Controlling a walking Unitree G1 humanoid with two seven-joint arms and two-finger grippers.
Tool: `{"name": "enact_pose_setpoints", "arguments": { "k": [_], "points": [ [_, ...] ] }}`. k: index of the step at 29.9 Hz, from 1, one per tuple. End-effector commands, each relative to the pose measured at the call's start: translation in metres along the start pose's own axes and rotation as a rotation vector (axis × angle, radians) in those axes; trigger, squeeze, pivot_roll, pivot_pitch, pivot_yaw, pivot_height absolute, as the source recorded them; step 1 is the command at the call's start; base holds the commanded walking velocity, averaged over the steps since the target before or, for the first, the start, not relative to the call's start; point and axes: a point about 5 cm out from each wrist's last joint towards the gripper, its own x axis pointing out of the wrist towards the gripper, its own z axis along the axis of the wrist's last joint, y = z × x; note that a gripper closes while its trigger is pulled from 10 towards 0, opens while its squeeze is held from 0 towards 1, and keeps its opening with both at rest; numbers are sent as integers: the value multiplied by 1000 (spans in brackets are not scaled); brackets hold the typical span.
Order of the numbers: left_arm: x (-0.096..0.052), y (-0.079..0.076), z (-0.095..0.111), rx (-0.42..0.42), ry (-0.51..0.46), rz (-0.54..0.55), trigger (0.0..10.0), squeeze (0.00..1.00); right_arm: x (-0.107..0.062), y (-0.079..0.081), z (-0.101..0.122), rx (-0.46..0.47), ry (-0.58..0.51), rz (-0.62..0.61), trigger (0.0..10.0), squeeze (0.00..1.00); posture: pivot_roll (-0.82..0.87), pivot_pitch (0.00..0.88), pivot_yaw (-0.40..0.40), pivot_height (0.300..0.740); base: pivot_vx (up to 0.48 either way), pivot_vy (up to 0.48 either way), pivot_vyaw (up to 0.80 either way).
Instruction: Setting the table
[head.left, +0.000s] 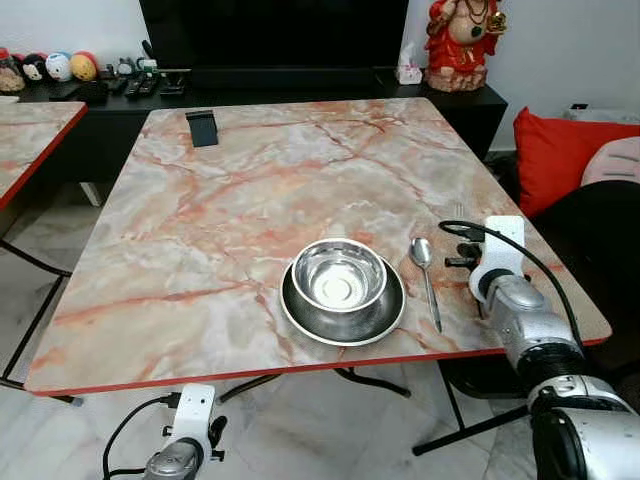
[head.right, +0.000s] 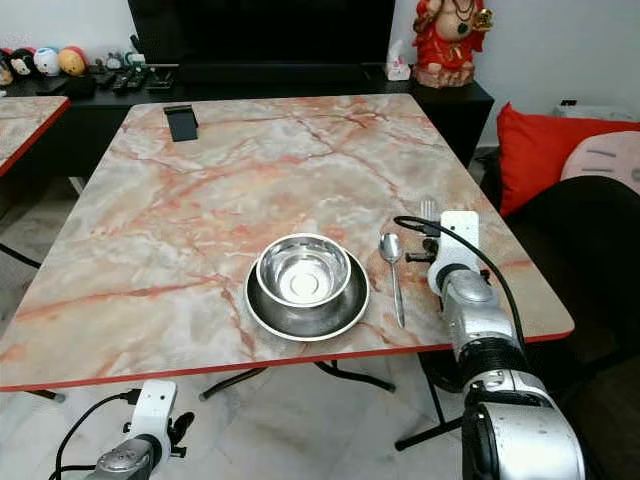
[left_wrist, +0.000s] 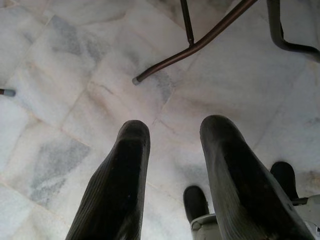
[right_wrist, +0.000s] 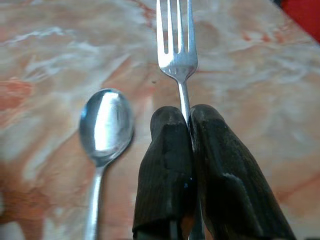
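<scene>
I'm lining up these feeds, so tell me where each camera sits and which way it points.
Left eye, on the head: looks down at the table with bowl and spoon; both arms show.
Right eye: same scene, shifted sideways.
Left wrist: looks along the open left end effector at the floor.
Right wrist: looks along the right end effector, shut on the fork.
Right wrist and eyes share the spoon.

Both head cameras look forward and down from above the near edge of the marble desk (head.left: 200, 230), sharing its whole top. The left wrist camera faces the tiled floor (left_wrist: 75, 65) below; the right wrist camera sits close over the fork (right_wrist: 176, 55) and spoon (right_wrist: 106, 125)
</scene>
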Motion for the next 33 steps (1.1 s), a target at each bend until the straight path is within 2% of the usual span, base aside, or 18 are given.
{"name": "enact_pose_setpoints", "arguments": {
  "k": [1,11,19,21,22,24,25,28,32,33],
  "points": [
    [-1,2,-6,7,30,5,10000,0,2,1,5,6,-16,-7,10000,0,43,0,-18,740,0,0,0],
    [-2,3,-8,5,35,9,10000,0,3,0,5,-17,-13,-27,10000,0,47,0,-19,740,0,0,0],
    [-3,6,-10,-6,38,15,10000,0,0,-6,23,30,-193,-63,10000,0,49,0,-18,740,0,0,0],
    [-3,6,-10,-5,38,14,10000,0,0,-6,25,38,-208,-67,10000,0,49,0,-18,740,0,0,0],
    [-3,6,-10,-6,40,16,10000,0,-3,-9,33,54,-286,-85,10000,0,47,0,-16,740,0,0,0],
    [-3,8,-12,2,51,21,10000,0,-7,-14,39,89,-363,-105,10000,0,47,0,-16,740,0,0,0],
    [-4,10,-14,4,55,24,10000,0,-11,-17,40,91,-402,-125,10000,0,41,0,-16,740,0,0,0],
    [-5,12,-15,5,56,29,10000,0,-14,-19,38,78,-423,-134,10000,0,41,0,-16,740,0,0,0],
    [-11,26,-25,-8,66,71,10000,0,-23,-25,27,67,-461,-156,10000,0,37,0,-12,740,0,0,0],
    [-14,34,-30,-25,70,90,10000,0,-27,-27,23,85,-474,-160,10000,0,37,0,-12,740,0,0,0]
  ]
}}
